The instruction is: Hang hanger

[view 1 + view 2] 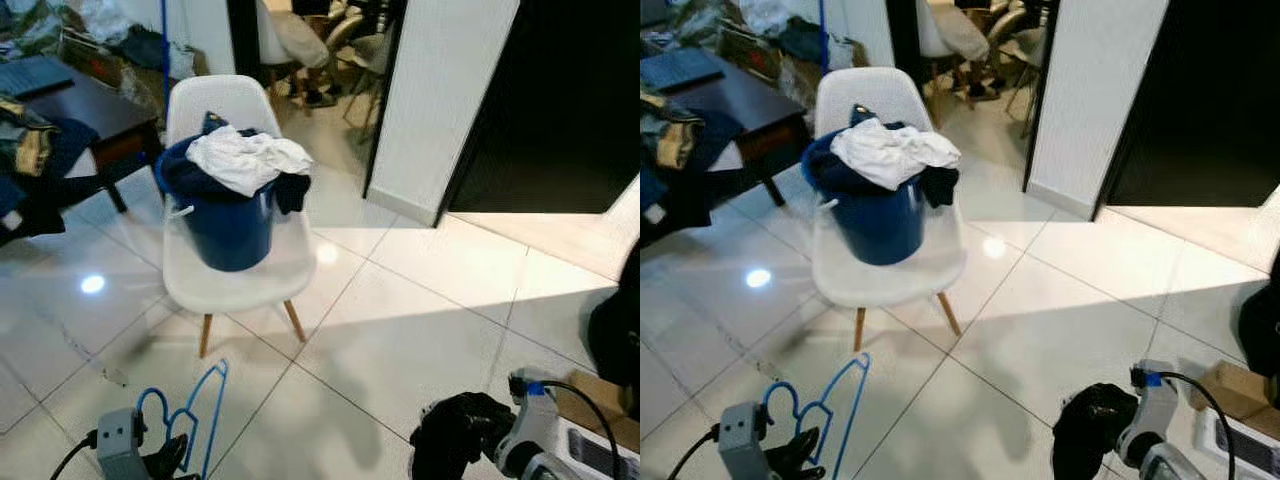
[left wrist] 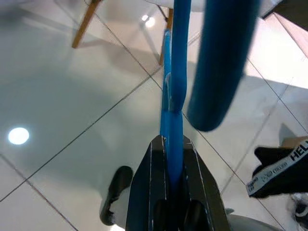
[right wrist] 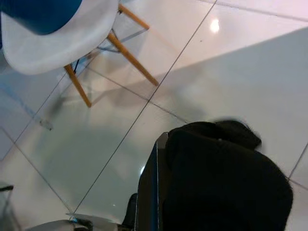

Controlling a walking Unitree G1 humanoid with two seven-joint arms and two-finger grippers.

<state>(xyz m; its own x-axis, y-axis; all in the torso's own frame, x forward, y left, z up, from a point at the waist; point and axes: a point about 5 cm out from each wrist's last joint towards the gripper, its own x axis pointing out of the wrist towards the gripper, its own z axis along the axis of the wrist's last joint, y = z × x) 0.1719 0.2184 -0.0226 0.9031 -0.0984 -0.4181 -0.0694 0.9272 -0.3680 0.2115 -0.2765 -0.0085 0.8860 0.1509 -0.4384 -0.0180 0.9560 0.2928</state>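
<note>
Left eye view: left gripper (image 1: 170, 455) high over tiled floor (image 1: 400, 330), carrying blue plastic hanger (image 1: 195, 415) — transport step. 
Left wrist view: jaws clamped on hanger's bar. 
Right wrist view: right gripper (image 3: 192, 192) bundles black cloth (image 3: 226, 178). 
Next — find a rail.

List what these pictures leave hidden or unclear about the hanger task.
- Right tool: a black cloth covers its fingers in the eye and right wrist views, so open or shut is unclear.
- Blue hanger: lower part cut off by the eye views' bottom edge.
- Blue bucket: heaped clothes hide its inside.
</note>
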